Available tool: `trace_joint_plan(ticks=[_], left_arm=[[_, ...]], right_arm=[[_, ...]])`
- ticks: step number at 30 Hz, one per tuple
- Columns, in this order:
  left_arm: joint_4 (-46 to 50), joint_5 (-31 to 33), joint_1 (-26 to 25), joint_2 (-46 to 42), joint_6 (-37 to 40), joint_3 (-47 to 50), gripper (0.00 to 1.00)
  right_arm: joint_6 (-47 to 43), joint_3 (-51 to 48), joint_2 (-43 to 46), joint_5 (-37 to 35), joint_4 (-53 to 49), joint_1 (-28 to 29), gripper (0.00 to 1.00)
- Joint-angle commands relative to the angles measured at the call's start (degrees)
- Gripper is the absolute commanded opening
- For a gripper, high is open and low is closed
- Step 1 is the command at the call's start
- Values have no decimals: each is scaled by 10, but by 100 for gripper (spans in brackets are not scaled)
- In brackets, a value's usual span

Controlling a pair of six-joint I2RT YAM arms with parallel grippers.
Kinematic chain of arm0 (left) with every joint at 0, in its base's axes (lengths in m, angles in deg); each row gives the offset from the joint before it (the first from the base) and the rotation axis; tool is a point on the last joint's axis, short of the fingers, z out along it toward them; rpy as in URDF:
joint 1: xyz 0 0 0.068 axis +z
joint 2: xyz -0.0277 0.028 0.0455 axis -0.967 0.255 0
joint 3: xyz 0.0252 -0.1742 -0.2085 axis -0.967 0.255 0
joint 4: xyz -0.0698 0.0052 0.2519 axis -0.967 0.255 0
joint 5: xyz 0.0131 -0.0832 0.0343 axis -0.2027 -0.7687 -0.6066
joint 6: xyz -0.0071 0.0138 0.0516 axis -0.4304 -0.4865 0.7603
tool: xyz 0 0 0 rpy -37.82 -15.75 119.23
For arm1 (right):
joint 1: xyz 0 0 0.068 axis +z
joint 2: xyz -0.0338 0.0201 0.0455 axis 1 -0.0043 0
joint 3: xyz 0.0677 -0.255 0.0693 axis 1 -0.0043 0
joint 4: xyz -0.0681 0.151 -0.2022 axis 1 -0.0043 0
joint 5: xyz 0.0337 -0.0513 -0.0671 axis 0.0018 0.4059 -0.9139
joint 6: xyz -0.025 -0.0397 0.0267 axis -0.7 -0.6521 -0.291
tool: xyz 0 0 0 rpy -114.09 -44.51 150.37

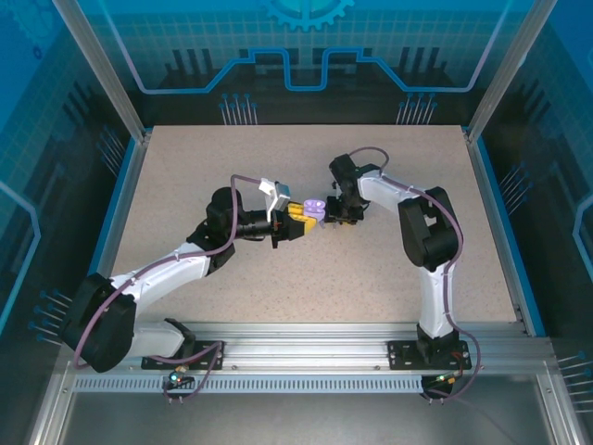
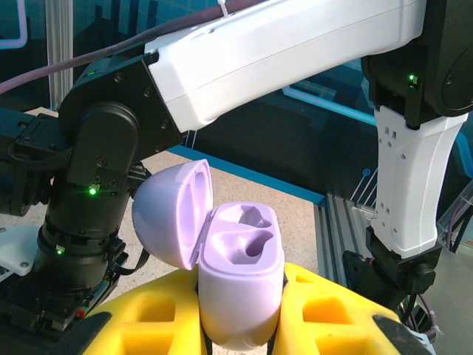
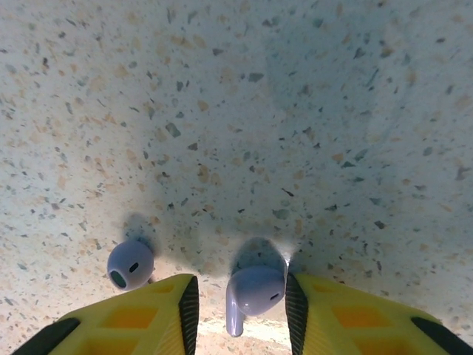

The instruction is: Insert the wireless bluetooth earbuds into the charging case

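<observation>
Lilac charging case: pinched by its lower body in the left pincer and held clear of the counter, near the middle of the workspace.
Lid: swung open to the left in the left wrist view, with its domed shell turned outward. 2 moulded wells in the base face the camera.
Left pincer: pressed tight on the case, 1 yellow finger on each side.
Right pincer: spread, its 2 yellow fingers with black pads pointing down at the counter, a lilac earbud between them. Seen from above, this pincer sits just beside the case.
Lilac earbud: its rounded head sits against the right-hand pad in the right wrist view, with a gap on the other side. The stem points toward the bottom of that view. The earbud lies on the counter.
Second lilac earbud: lying on the counter just outside the left-hand finger, dark tip showing, apart from the first.
Counter: pale, speckled, stone-look surface.
Right arm: white and black, crossing behind the open case in the left wrist view.
</observation>
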Motion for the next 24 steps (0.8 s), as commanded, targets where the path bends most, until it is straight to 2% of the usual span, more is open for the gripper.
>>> trace_joint_plan(ticks=[1,24], left_arm=[[0,4,4,-14,2,2,0],[10,-1,6,-7,-2,-9,0]], right_arm=[[9,19,-15,-14,-21,8,38],[8,23,-32,-28,-26,11,33]])
